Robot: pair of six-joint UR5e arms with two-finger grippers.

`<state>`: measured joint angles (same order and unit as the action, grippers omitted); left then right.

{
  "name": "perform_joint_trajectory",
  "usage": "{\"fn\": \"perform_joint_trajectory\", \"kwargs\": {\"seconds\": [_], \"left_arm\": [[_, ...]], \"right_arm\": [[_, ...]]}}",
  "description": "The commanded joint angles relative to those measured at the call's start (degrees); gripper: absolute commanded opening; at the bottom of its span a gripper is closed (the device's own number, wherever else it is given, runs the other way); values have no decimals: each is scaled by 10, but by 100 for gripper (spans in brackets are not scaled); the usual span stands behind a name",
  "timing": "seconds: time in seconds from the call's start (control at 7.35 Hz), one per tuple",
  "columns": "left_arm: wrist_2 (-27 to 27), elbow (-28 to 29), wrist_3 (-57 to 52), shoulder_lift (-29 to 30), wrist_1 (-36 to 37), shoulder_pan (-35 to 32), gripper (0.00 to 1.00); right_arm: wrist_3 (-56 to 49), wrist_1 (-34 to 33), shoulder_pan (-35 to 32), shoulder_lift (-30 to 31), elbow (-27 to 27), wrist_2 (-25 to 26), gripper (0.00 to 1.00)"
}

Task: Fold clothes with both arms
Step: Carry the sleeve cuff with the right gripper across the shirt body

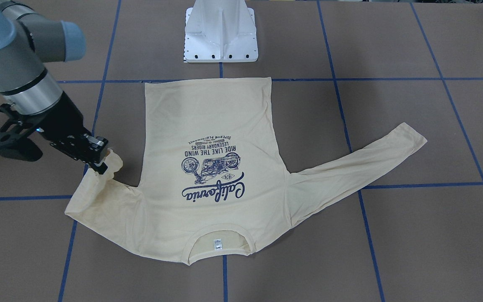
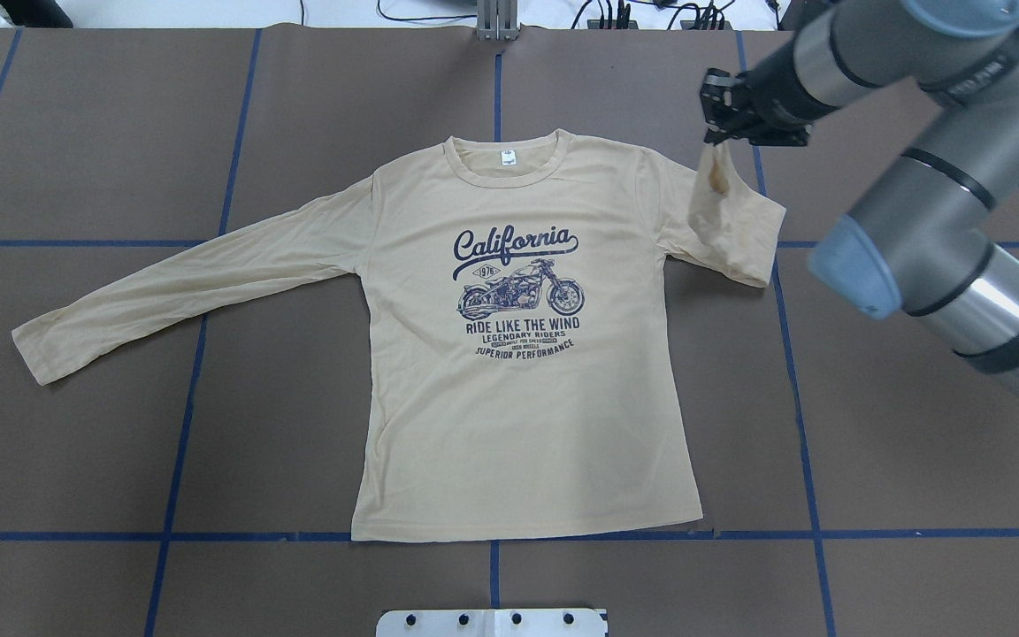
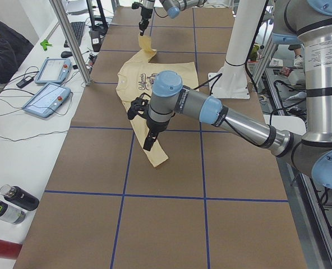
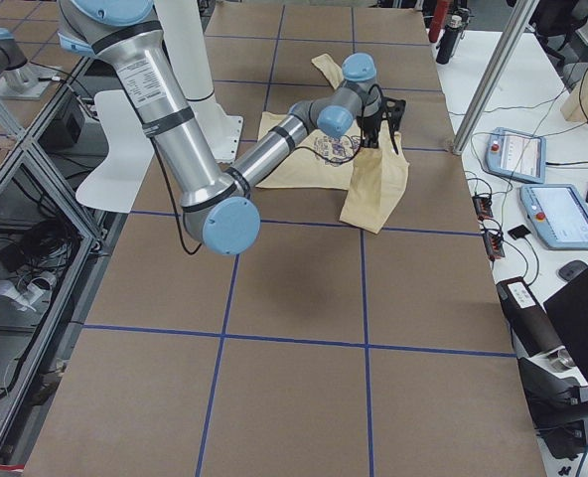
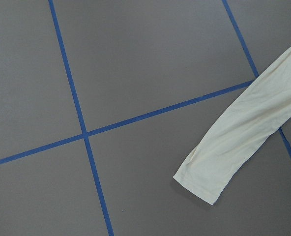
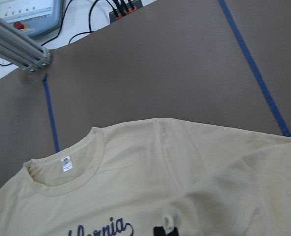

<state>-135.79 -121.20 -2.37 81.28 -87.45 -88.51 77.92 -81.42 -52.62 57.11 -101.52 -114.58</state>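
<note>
The cream-yellow long-sleeved shirt (image 2: 518, 398) lies flat and face up on the brown table, its navy "California" print showing and its collar at the far side. My right gripper (image 2: 715, 141) is shut on the cuff of the sleeve (image 2: 731, 221) on its side. That cuff is lifted off the table and the sleeve is doubled back toward the shoulder. The other sleeve (image 2: 191, 274) lies stretched out flat. My left gripper (image 3: 148, 140) hovers above that sleeve's cuff (image 5: 204, 182). It shows only in the exterior left view, so I cannot tell its state.
The white pedestal base (image 1: 220, 33) stands at the shirt's hem side. Blue tape lines grid the table. A side bench beyond the collar side carries control tablets (image 3: 48, 98), bottles (image 3: 14, 199) and an aluminium post (image 3: 70, 39). A person (image 3: 0, 47) sits there.
</note>
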Motion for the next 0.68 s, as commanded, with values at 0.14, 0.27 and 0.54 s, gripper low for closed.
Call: {"fn": "perform_joint_trajectory", "kwargs": {"seconds": [0.14, 0.27, 0.54], "left_arm": [[0, 1, 0, -1, 1, 0, 100], [0, 2, 0, -1, 1, 0, 100], [0, 7, 0, -1, 1, 0, 100]], "right_arm": [[75, -151, 65, -228, 98, 95, 0], [116, -148, 101, -313, 203, 141, 0], [180, -87, 153, -390, 343, 210, 0]]}}
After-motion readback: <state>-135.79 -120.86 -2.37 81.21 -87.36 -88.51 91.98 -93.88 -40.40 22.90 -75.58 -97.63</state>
